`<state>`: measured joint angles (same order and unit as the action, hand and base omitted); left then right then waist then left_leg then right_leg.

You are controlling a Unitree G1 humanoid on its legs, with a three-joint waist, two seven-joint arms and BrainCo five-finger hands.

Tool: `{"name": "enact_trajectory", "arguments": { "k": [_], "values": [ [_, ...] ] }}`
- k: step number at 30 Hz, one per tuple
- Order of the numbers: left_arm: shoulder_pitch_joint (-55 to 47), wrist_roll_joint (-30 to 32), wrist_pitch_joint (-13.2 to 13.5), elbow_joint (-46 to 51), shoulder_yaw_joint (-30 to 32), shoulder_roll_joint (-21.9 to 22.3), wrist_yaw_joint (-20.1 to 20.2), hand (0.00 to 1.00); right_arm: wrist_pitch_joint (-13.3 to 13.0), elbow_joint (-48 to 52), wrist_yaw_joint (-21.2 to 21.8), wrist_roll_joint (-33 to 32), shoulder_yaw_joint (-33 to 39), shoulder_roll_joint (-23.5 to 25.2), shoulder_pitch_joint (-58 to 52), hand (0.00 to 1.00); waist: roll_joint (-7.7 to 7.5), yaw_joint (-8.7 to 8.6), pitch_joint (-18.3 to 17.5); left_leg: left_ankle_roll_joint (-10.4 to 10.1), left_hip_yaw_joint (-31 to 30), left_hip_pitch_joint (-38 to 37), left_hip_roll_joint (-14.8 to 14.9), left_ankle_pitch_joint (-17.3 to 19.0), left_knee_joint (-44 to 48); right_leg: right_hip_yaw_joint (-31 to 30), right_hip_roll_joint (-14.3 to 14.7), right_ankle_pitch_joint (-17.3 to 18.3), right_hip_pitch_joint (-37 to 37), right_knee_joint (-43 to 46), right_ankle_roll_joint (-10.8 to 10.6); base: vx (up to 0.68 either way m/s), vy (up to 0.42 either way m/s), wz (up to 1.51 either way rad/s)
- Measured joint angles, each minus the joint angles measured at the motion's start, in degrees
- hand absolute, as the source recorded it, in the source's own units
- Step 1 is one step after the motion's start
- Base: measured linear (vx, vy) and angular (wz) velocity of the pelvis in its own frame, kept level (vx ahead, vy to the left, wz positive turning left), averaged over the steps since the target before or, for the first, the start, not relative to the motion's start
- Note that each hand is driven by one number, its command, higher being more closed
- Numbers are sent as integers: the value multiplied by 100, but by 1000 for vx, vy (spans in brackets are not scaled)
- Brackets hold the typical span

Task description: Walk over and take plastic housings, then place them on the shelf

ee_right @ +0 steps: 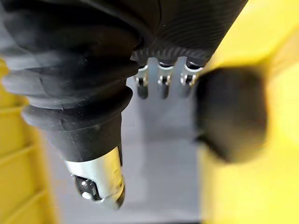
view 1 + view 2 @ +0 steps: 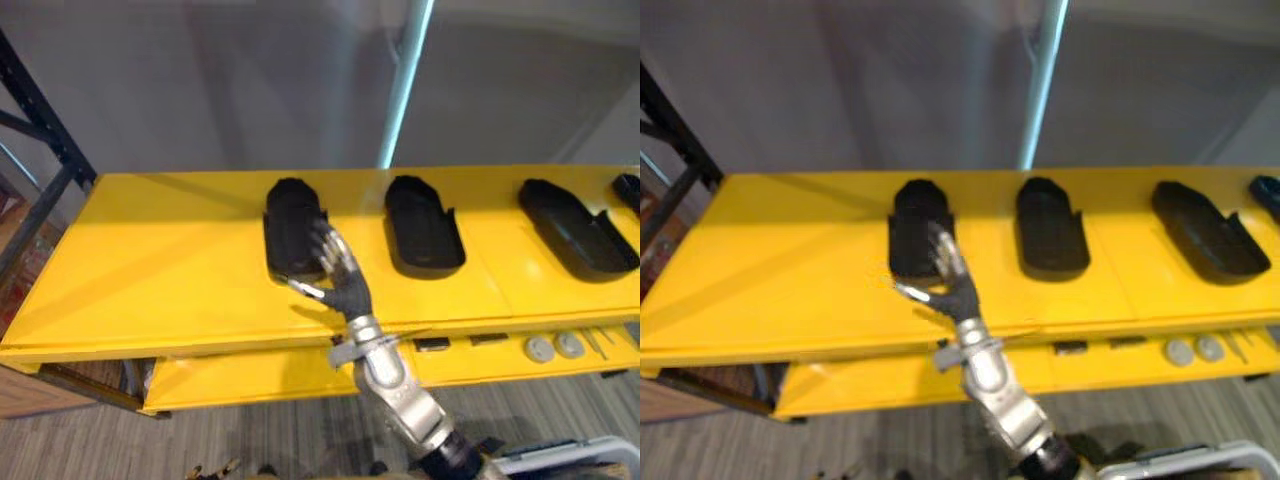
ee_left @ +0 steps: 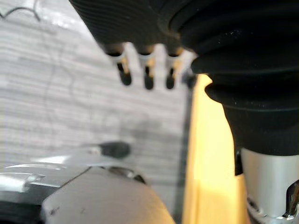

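Several black plastic housings lie in a row on the yellow shelf top (image 2: 170, 270): one at the left (image 2: 290, 225), one in the middle (image 2: 424, 225), one to the right (image 2: 577, 228), and a fourth cut off at the right edge (image 2: 628, 188). My right hand (image 2: 340, 275) is raised just in front of the left housing (image 2: 915, 225), fingers spread and relaxed, thumb out, holding nothing. In the right wrist view that housing (image 1: 231, 112) lies past its straight fingers (image 1: 163, 84). My left hand (image 3: 147, 70) hangs over the grey floor beside a yellow edge, fingers straight and empty.
A lower yellow shelf (image 2: 250, 380) carries two round grey discs (image 2: 553, 347) and small dark parts. A black rack frame (image 2: 45, 140) stands at the left. A pale pole (image 2: 405, 85) rises behind the shelf. A white object (image 2: 560, 460) sits at the bottom right.
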<state>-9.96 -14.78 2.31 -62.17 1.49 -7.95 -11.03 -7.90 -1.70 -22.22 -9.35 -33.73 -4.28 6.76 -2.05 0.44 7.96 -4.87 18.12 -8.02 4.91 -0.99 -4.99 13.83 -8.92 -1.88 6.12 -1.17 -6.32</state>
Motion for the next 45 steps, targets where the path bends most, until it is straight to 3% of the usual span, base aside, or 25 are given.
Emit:
{"name": "enact_trajectory", "arguments": {
  "k": [8,16,19,26,32,40,45],
  "values": [
    [-133,10,9,27,-43,60,83,0,76,-1227,-520,517,527,14,-40,0,151,43,-70,-21,-157,142,-14,-22,-8,106,-8,65,-13,-49,-9,-30,3,10],
    [-144,11,21,253,-57,59,161,0,-85,-1789,-845,804,1372,49,501,0,196,76,-31,-12,-358,221,-88,-74,15,351,-1,4,79,-140,-44,75,3,14],
    [-114,11,73,363,-57,113,232,0,-120,-1808,-1002,850,1547,76,614,0,271,128,68,-10,-381,221,-108,-73,24,370,-15,4,90,-143,-45,16,14,5],
    [-133,10,96,481,-44,153,278,0,-529,-1768,-1450,970,2013,138,741,0,340,189,316,31,-563,340,-129,-117,24,524,-35,6,54,-122,-52,-18,1,12],
    [-144,18,107,480,-18,165,287,0,-534,-1452,-1597,970,2017,140,723,0,341,177,321,35,-555,331,-156,-114,26,514,-71,20,46,-97,-77,0,0,0],
    [-177,18,360,481,-12,176,288,0,-427,-1332,-2503,1213,2289,196,627,0,342,178,390,42,-536,265,-156,-110,25,490,-116,46,69,-11,-111,0,0,0],
    [-188,14,378,486,-52,176,284,0,-427,-1334,-2648,1233,2546,227,560,0,348,178,401,54,-519,214,-159,-100,25,484,-123,60,100,4,-127,1,6,-1]
  ]
}}
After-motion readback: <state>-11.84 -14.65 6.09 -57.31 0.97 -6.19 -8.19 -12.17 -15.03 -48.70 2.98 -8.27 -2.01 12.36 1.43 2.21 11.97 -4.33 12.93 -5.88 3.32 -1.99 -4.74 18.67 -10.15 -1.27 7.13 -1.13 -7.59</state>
